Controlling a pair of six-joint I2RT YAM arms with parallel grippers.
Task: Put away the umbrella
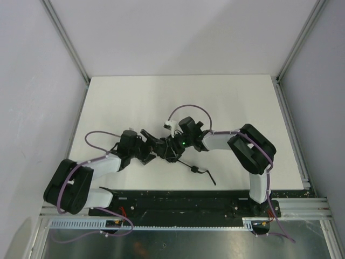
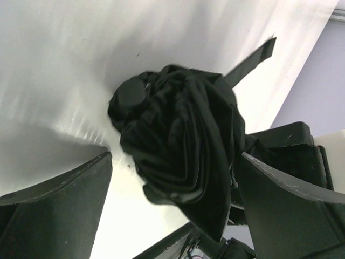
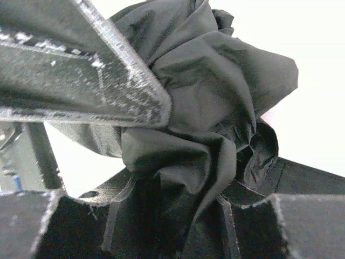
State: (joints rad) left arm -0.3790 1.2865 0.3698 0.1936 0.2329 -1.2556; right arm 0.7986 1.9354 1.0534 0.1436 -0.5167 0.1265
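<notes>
The umbrella [image 1: 157,145] is a bunched black bundle of fabric in the middle of the white table [image 1: 215,97], between the two arms. A thin black strap [image 1: 200,172] trails from it toward the near right. In the left wrist view the folded canopy [image 2: 183,145] fills the gap between my left gripper [image 2: 172,194]'s widely spread fingers [image 2: 54,205], and neither finger presses on it. My right gripper [image 3: 161,156] is shut on the crumpled canopy fabric [image 3: 215,91], which is pinched between its left finger [image 3: 81,65] and the right one. The handle is hidden.
Grey walls and aluminium posts [image 1: 67,40] close in the table on the left, back and right. A metal rail [image 1: 291,135] runs along the right edge. The black base plate [image 1: 183,200] of the arms lies along the near edge.
</notes>
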